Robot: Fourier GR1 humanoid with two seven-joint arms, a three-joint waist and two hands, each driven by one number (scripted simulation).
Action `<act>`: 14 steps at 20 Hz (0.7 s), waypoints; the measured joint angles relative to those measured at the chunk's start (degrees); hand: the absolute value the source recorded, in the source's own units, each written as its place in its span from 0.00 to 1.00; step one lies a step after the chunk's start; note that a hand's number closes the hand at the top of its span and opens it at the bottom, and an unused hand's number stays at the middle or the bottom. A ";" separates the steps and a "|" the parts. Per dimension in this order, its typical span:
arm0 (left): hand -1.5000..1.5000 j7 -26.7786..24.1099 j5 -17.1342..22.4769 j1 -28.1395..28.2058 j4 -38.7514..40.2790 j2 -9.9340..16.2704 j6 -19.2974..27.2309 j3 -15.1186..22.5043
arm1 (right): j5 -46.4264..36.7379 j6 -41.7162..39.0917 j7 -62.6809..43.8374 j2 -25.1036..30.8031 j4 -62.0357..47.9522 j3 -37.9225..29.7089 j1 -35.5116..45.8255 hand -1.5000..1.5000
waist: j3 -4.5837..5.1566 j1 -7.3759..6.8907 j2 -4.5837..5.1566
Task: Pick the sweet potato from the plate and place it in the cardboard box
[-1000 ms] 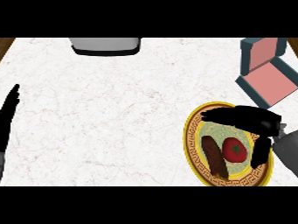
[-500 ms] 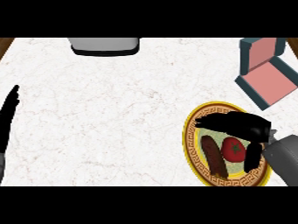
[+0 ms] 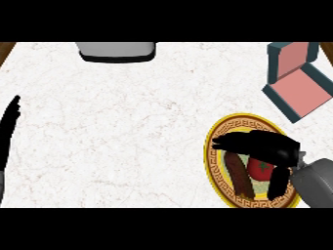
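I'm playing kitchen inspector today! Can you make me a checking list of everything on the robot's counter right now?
Surface: white marbled counter, with brown wood showing at its far corners.
Job's things: the sweet potato, long and dark brown, lies on the yellow plate at the near right. The cardboard box stands open at the far right, pink inside, apart from the plate.
Clutter: a red tomato on the plate beside the sweet potato; a grey container at the far edge.
Hands: right hand over the plate, fingers spread above the food, holding nothing that I can see. Left hand rests open at the left edge.
Cables: nothing seen.
Surroundings: nothing seen beyond the counter.
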State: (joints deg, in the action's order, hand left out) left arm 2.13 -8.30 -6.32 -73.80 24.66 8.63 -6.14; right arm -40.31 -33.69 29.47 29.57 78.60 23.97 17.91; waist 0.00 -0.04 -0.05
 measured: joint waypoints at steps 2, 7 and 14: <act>0.50 0.24 -0.15 0.13 -0.53 0.04 -0.48 -0.54 | 0.27 -0.31 -0.17 -0.20 1.98 -0.30 -0.92 0.00 | 0.00 0.01 0.00; 0.50 1.19 -1.80 1.39 -2.83 -1.59 -0.05 -0.29 | -0.10 -2.41 -2.44 0.05 6.30 -0.25 -2.29 0.00 | 0.00 -0.01 -0.02; 0.50 1.30 -2.95 1.43 -3.07 -2.46 -0.83 -1.24 | -5.08 -2.51 -5.22 -0.68 7.28 1.70 -5.33 0.00 | 0.00 -0.02 0.01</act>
State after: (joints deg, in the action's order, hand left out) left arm 3.43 -11.24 -4.89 -76.86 22.20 7.79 -7.38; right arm -45.39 -36.19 24.25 28.88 85.88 25.67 12.58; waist 0.00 -0.05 -0.04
